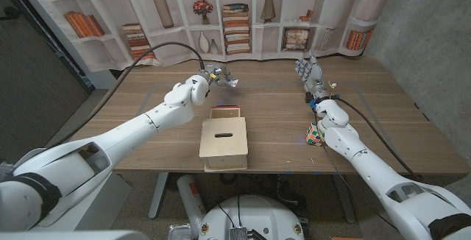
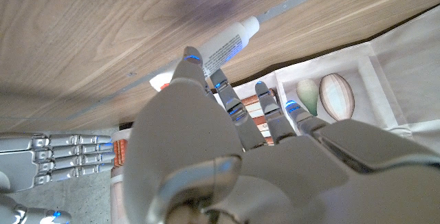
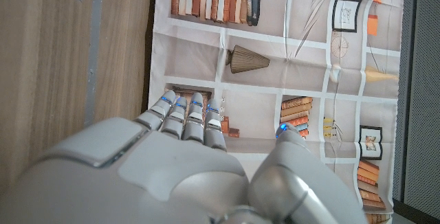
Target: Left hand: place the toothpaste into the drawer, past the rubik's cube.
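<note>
Presently my left hand (image 1: pixel 218 77) pinches the toothpaste (image 2: pixel 223 45) aloft beyond the drawer (image 1: pixel 224 114); my right hand (image 1: pixel 311 74) waits, fingers straight together. Carry step: next, lower it into the drawer.

White toothpaste (image 2: pixel 227 44) tube in fingers above table; drawer (image 1: pixel 224 113) open beyond box.

Looks down from the head over the wooden table (image 1: pixel 147 122), toward the bookshelf backdrop (image 1: pixel 235 12) behind it. Rides close behind the left hand (image 2: pixel 206 155), facing table and backdrop, turned upside down. Sits close behind the right hand (image 3: pixel 185 169), turned sideways, facing the same backdrop beyond the table's edge.
</note>
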Controlling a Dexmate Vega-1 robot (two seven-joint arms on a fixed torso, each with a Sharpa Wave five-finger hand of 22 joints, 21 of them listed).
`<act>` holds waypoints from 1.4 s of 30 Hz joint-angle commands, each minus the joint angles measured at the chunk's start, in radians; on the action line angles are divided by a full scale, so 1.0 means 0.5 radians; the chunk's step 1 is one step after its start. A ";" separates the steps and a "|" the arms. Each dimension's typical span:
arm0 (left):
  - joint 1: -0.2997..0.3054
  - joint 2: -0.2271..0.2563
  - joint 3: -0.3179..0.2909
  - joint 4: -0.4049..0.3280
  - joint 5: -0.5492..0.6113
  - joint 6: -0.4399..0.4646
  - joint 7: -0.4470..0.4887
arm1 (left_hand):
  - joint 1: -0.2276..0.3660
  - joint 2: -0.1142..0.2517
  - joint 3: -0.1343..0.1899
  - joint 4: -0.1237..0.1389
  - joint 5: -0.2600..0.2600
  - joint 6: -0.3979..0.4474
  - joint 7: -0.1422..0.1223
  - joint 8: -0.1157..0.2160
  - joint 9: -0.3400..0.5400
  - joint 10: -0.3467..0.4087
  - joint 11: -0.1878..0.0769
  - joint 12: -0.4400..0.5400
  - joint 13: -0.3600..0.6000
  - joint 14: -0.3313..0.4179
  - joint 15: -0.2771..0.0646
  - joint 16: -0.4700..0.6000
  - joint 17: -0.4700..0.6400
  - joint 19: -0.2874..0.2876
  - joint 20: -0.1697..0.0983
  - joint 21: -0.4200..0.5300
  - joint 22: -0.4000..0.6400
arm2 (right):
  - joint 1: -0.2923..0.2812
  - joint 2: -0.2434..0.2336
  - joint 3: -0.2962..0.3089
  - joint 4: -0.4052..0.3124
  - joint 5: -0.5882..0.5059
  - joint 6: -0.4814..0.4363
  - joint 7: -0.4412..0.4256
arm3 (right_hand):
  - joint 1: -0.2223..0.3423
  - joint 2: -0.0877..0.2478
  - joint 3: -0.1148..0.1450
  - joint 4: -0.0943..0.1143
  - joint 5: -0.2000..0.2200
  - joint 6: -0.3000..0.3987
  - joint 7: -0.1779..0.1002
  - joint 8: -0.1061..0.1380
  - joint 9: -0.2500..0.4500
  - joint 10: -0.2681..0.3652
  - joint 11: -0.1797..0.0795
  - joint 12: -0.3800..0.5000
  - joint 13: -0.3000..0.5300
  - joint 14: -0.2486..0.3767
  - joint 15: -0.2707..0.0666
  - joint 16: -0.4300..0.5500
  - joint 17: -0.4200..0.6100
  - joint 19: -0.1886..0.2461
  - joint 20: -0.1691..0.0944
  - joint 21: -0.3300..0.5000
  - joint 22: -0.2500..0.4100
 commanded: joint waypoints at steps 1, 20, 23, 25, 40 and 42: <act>0.079 0.046 -0.116 -0.071 -0.138 -0.040 0.065 | 0.008 0.008 -0.002 -0.001 -0.003 0.000 0.005 -0.004 0.007 -0.003 0.000 -0.003 0.005 0.003 -0.295 -0.001 0.005 0.002 0.008 0.004 0.004 | -0.007 -0.016 0.002 -0.027 -0.010 -0.024 -0.025 | 0.011 0.014 -0.004 -0.008 -0.001 0.016 -0.004 0.000 0.005 0.019 -0.005 0.007 0.011 0.015 -0.003 0.000 0.003 0.016 0.008 -0.006 0.009; 0.204 0.147 -0.256 -0.246 -0.293 -0.022 0.144 | 0.012 0.012 -0.004 0.000 -0.007 0.004 0.005 -0.008 0.007 -0.003 0.000 -0.002 0.005 0.005 -0.295 -0.001 0.005 0.005 0.010 0.005 0.004 | -0.002 -0.013 -0.008 -0.033 -0.014 -0.022 -0.017 | 0.010 0.016 -0.007 -0.011 -0.001 0.019 -0.003 0.000 0.005 0.021 -0.006 0.007 0.011 0.019 -0.003 0.000 0.003 0.021 0.007 -0.018 0.009; 0.222 0.160 -0.279 -0.268 -0.323 -0.025 0.152 | 0.014 0.013 -0.005 0.001 -0.008 0.006 0.005 -0.009 0.007 -0.002 0.001 -0.002 0.005 0.006 -0.295 -0.001 0.005 0.006 0.013 0.004 0.004 | -0.003 -0.013 -0.008 -0.035 -0.014 -0.023 -0.016 | 0.010 0.016 -0.007 -0.012 -0.001 0.019 -0.002 0.000 0.004 0.021 -0.006 0.007 0.011 0.019 -0.004 0.000 0.003 0.023 0.006 -0.019 0.009; 0.228 0.167 -0.288 -0.280 -0.332 -0.021 0.157 | 0.015 0.013 -0.005 0.001 -0.008 0.007 0.005 -0.009 0.007 -0.002 0.001 -0.002 0.006 0.007 -0.295 -0.001 0.005 0.006 0.011 0.004 0.004 | -0.003 -0.014 -0.008 -0.036 -0.014 -0.024 -0.017 | 0.010 0.017 -0.007 -0.012 -0.001 0.020 -0.001 0.000 0.005 0.021 -0.005 0.007 0.011 0.019 -0.004 -0.001 0.003 0.023 0.007 -0.021 0.009; 0.291 0.215 -0.376 -0.323 -0.433 -0.082 0.234 | 0.019 0.016 -0.007 0.001 -0.011 0.011 0.005 -0.012 0.008 0.002 0.001 0.000 0.006 0.007 -0.295 -0.001 0.005 0.006 0.012 0.004 0.004 | -0.009 -0.017 -0.010 -0.054 -0.024 -0.028 -0.035 | 0.010 0.019 -0.009 -0.015 -0.002 0.018 -0.003 -0.001 0.004 0.023 -0.006 0.007 0.011 0.021 -0.004 -0.001 0.003 0.026 0.007 -0.030 0.010; 0.315 0.220 -0.416 -0.323 -0.495 -0.125 0.251 | 0.019 0.017 -0.007 0.001 -0.012 0.012 0.005 -0.012 0.008 0.003 0.001 0.000 0.006 0.007 -0.295 -0.001 0.005 0.007 0.013 0.004 0.004 | -0.011 -0.018 -0.011 -0.059 -0.027 -0.028 -0.040 | 0.010 0.019 -0.009 -0.015 -0.002 0.018 0.005 -0.001 0.004 0.023 -0.007 0.007 0.011 0.021 -0.004 -0.001 0.003 0.027 0.007 -0.031 0.010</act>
